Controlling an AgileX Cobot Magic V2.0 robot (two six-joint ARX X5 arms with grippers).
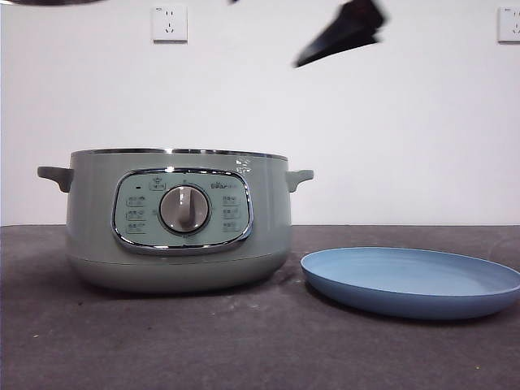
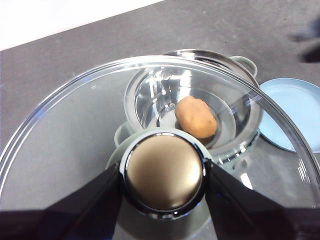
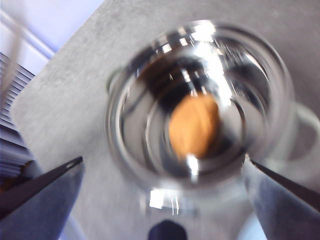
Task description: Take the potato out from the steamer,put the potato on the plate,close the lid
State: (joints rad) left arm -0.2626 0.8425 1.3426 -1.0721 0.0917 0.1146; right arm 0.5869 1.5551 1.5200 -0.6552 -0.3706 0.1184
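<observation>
Left gripper [image 2: 162, 172] clamps lid [image 2: 75, 130] aloft | right gripper [image 3: 162, 170] wide over potato [image 3: 194, 126], blurred | your risk: probably striking steamer [image 1: 179, 219] rim.

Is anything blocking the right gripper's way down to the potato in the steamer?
Nothing visible. The left gripper holds the lid up off the steamer, and the right gripper, jaws open, looks down at a slant at the uncovered potato.
</observation>
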